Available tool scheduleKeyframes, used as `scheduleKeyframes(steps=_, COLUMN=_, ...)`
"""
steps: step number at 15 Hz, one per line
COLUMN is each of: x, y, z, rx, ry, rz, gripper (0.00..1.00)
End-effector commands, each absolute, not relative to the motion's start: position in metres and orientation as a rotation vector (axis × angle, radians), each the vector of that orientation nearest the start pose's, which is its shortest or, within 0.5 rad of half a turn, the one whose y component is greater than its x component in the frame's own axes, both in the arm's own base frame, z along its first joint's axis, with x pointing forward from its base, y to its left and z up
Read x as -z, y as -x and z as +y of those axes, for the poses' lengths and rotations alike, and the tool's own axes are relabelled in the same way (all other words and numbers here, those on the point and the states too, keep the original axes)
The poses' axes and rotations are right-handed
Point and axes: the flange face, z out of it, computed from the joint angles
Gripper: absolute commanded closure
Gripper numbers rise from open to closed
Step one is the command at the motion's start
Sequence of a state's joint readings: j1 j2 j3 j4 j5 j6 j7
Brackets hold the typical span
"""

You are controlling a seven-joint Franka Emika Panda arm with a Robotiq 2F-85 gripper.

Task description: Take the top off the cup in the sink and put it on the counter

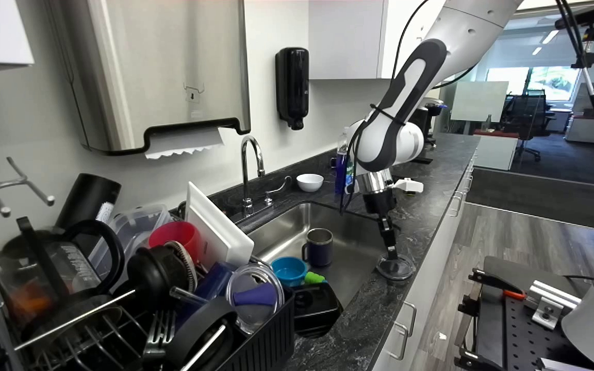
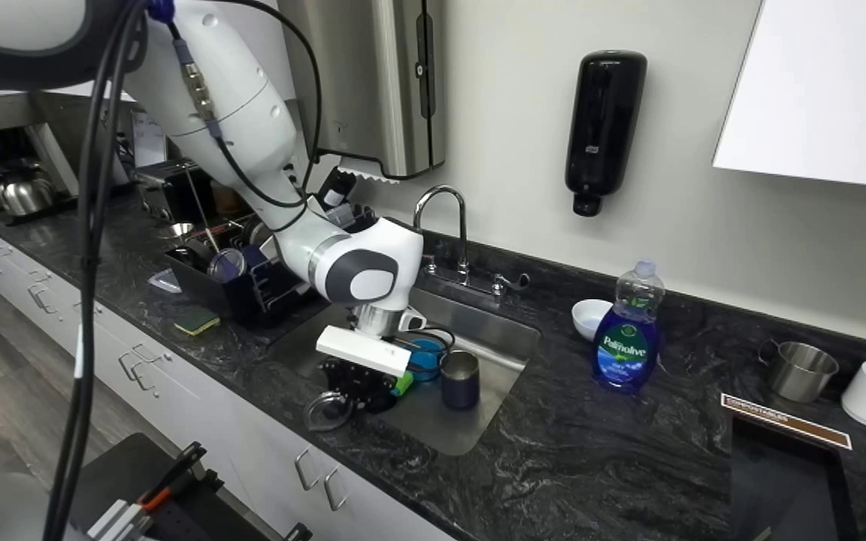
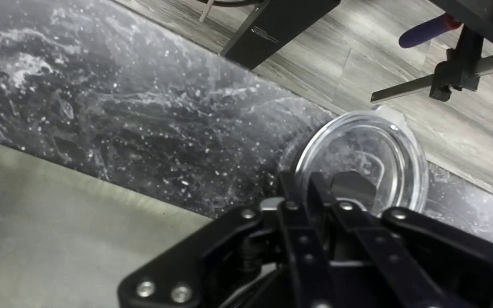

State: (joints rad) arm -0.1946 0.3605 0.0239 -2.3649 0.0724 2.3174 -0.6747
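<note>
The top is a clear round lid (image 1: 396,268). It also shows in an exterior view (image 2: 328,411) and in the wrist view (image 3: 383,158). My gripper (image 3: 302,177) points down, its fingers close together on either side of the lid's rim. The lid is over the front strip of the dark speckled counter (image 3: 165,124), partly past the edge in the wrist view. I cannot tell whether it touches the stone. The cup (image 1: 319,247) is a dark navy mug with a steel rim, upright and uncovered in the steel sink (image 1: 276,237). It also shows in an exterior view (image 2: 461,383).
A blue bowl (image 1: 289,270) and a green item (image 1: 314,277) lie in the sink near the cup. The tap (image 1: 245,175) stands behind. A full dish rack (image 1: 271,340), sponge (image 2: 197,321), soap bottle (image 2: 627,338) and white bowl (image 2: 589,317) stand around the sink.
</note>
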Motion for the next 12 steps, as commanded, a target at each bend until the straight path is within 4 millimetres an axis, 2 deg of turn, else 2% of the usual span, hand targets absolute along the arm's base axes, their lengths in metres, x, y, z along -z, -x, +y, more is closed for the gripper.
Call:
scheduleKeyframes(steps=1, x=-0.149, y=-0.445, z=-0.073, rx=-0.481, ry=2.847, rz=-0.642, gripper=0.64)
scheduleKeyframes(steps=10, x=-0.156, y=-0.455, z=-0.065, rx=-0.394, ry=2.929, rz=-0.652, gripper=0.01)
scheduleKeyframes(steps=12, x=-0.162, y=-0.461, z=-0.064, rx=-0.370, ry=2.948, rz=-0.638, gripper=0.00)
